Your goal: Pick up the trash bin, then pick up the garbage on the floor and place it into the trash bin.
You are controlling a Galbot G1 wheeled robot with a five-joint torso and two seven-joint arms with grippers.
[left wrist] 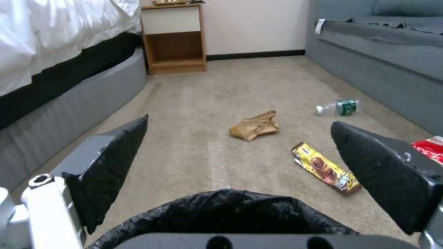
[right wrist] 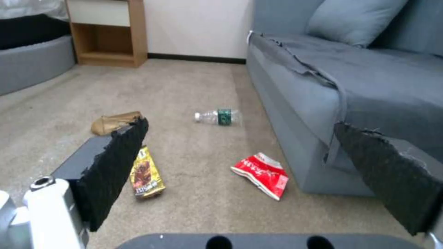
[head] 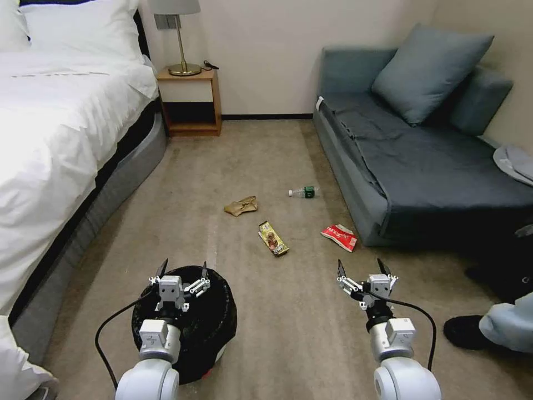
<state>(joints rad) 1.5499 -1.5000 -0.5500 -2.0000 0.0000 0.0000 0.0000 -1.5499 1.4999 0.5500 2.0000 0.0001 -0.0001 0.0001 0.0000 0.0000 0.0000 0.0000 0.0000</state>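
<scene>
head view, left claw spread wide over round crinkly-lined trash bin, right claw spread wide, empty

Beige carpet holds everything: black bin up front, tan paper bag and gold bar wrapper mid-floor, bottle lying near the sofa, red wrapper just beside the sofa's corner.

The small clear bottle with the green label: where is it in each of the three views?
Head view: bottle on the carpet, near the sofa front.
Left wrist view: bottle, beyond the gold-brown wrapper.
Right wrist view: bottle, beyond the red wrapper.
Shared landmark: the sofa.
</scene>
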